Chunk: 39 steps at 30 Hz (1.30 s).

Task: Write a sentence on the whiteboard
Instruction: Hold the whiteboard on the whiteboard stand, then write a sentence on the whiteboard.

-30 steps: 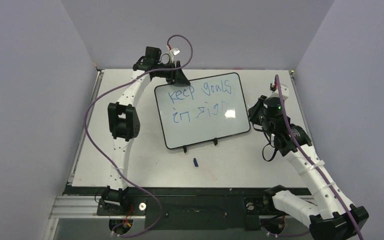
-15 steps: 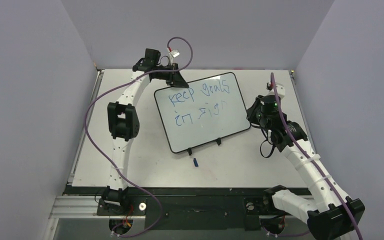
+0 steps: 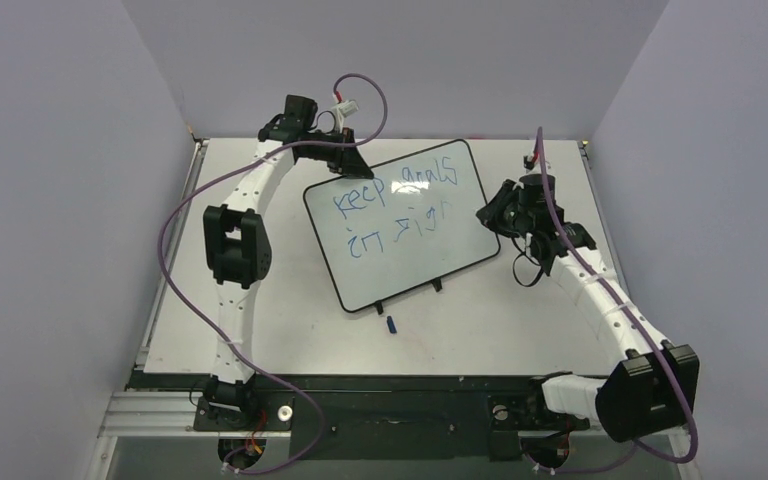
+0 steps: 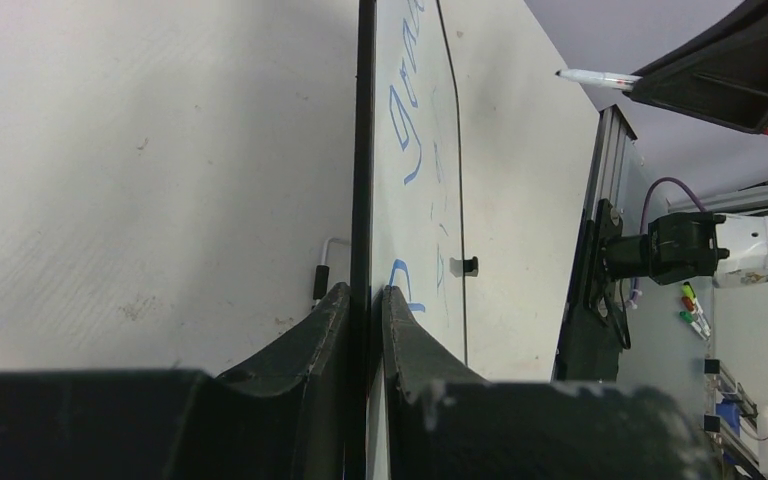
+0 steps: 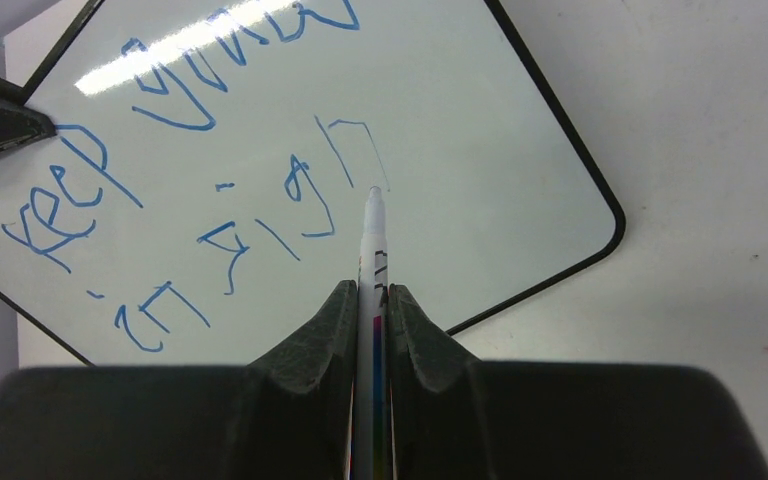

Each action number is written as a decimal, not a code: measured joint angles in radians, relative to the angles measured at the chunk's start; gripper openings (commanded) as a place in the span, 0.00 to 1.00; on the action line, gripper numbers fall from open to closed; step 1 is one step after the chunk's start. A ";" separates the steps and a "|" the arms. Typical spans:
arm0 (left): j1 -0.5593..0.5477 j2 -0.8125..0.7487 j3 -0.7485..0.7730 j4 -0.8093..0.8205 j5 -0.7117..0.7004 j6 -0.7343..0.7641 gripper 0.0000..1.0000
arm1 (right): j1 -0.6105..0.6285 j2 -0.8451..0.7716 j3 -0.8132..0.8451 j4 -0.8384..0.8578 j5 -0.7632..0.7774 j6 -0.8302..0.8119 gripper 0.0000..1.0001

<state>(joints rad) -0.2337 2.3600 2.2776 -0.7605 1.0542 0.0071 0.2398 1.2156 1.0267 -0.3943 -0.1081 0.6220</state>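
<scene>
The whiteboard lies tilted on the table, its two black clip feet on the near edge. The sentence in blue reads "keep goals", with "in sigh" below it. My left gripper is shut on the board's far-left rim; in the left wrist view its jaws pinch the board edge-on. My right gripper, at the board's right side, is shut on a white marker. Its tip hangs at the foot of the last stroke on the board; I cannot tell whether it touches.
A small blue marker cap lies on the table just in front of the board. The table is walled by purple panels at left, right and back. A purple cable loops from the left arm.
My left gripper has shut on the board's rim, and the board has swung slightly, its near edge moving right. My right arm has come forward and left with the marker at the board's right side.
</scene>
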 measured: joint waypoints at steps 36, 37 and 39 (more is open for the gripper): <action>-0.008 -0.044 -0.041 -0.007 -0.028 0.056 0.00 | -0.029 0.336 0.104 0.140 -0.115 0.071 0.00; -0.008 -0.044 -0.041 -0.008 -0.029 0.057 0.00 | -0.032 0.336 0.104 0.140 -0.113 0.071 0.00; -0.008 -0.045 -0.042 -0.008 -0.029 0.057 0.00 | -0.037 0.336 0.104 0.141 -0.106 0.071 0.00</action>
<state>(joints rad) -0.2413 2.3154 2.2356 -0.7685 1.0252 0.0643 0.2024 1.5520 1.1309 -0.2535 -0.2146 0.6926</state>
